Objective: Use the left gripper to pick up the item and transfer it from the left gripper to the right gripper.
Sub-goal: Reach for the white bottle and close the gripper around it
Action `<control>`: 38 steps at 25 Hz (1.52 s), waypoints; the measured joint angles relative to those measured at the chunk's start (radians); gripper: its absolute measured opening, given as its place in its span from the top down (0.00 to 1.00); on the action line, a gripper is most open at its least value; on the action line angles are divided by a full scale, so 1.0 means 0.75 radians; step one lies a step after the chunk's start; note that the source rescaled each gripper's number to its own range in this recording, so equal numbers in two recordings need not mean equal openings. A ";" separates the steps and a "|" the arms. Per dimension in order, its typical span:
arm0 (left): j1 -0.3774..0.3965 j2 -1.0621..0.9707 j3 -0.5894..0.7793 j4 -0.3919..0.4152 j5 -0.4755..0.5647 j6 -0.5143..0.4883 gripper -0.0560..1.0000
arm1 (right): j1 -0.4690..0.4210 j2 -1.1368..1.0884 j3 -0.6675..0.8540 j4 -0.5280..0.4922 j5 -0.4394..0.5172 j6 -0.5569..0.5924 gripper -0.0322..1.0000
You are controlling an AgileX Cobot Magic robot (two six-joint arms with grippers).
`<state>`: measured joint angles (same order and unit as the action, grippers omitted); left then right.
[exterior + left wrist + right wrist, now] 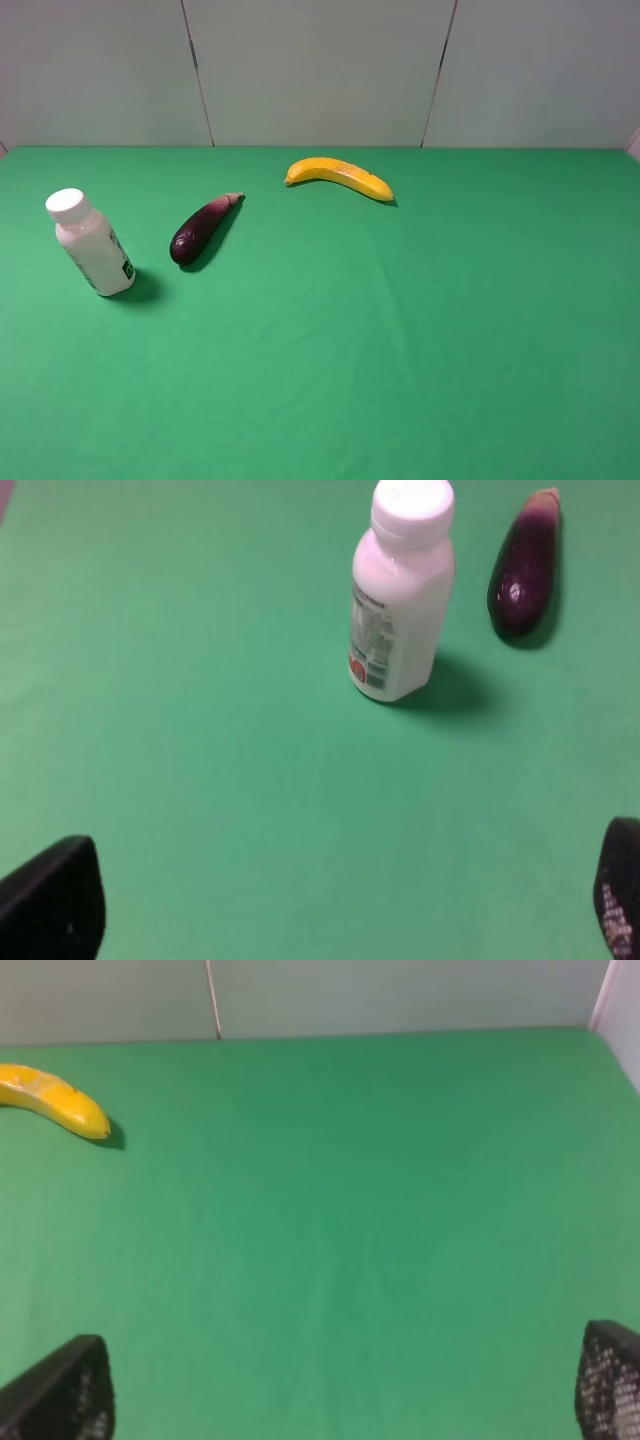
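The item, a small white bottle [90, 243] with a white screw cap, stands upright on the green cloth at the left. It also shows in the left wrist view [400, 605], ahead of my left gripper [340, 910] and well apart from it. The left gripper is open and empty; only its two black fingertips [55, 900] show. My right gripper [345, 1395] is open and empty over bare green cloth. Neither arm shows in the exterior high view.
A purple eggplant [203, 227] lies just right of the bottle, also in the left wrist view [525, 565]. A yellow banana [338, 176] lies at the back middle, also in the right wrist view [55, 1100]. A pale wall [320, 70] bounds the far table edge.
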<state>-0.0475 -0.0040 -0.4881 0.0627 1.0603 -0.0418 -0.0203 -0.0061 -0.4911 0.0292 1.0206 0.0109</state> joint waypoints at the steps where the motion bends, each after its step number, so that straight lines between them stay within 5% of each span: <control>1: 0.000 0.000 0.000 0.000 0.000 0.000 0.05 | 0.000 0.000 0.000 0.000 0.000 0.000 0.00; 38: 0.000 0.000 0.000 -0.003 0.000 0.000 0.00 | 0.000 0.000 0.000 0.000 0.000 0.000 0.00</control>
<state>-0.0475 -0.0040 -0.4881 0.0602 1.0603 -0.0418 -0.0203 -0.0061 -0.4911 0.0292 1.0206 0.0109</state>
